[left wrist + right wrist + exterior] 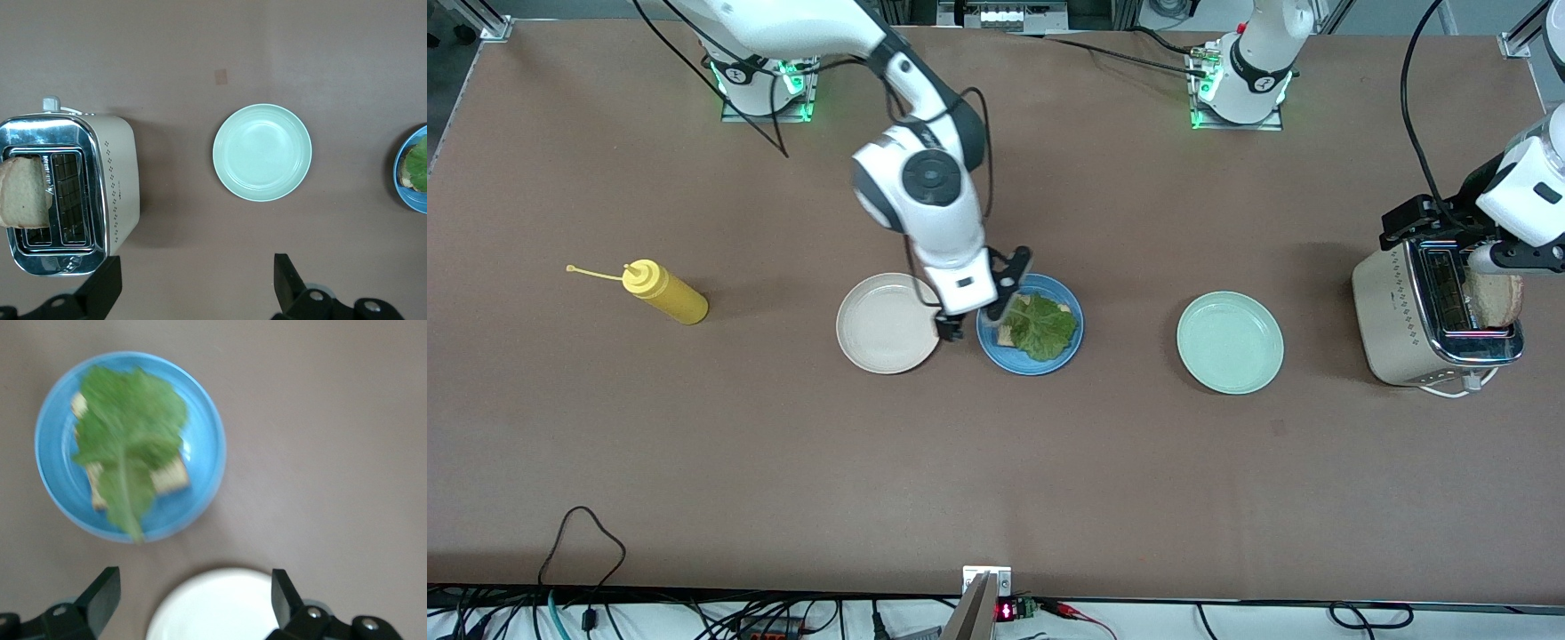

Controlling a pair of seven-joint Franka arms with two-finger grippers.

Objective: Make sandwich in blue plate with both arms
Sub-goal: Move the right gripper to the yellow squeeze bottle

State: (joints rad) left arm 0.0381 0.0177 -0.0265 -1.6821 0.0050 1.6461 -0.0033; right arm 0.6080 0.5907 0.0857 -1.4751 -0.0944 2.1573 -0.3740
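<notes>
The blue plate [1032,367] [208,447] sits mid-table and holds a bread slice [1005,336] [170,479] with a green lettuce leaf [1042,327] [130,433] lying on top. My right gripper [980,320] [193,581] hangs open and empty over the gap between the blue plate and the cream-white plate. A second bread slice [1498,300] [23,193] stands in a slot of the toaster [1392,311] [117,180] at the left arm's end of the table. My left gripper [1519,258] [197,267] hovers open beside the toaster, holding nothing.
A cream-white plate [885,324] [227,607] lies beside the blue plate toward the right arm's end. A mint-green plate [1230,342] [262,152] lies between the blue plate and the toaster. A yellow squeeze bottle [665,292] stands upright at the right arm's end.
</notes>
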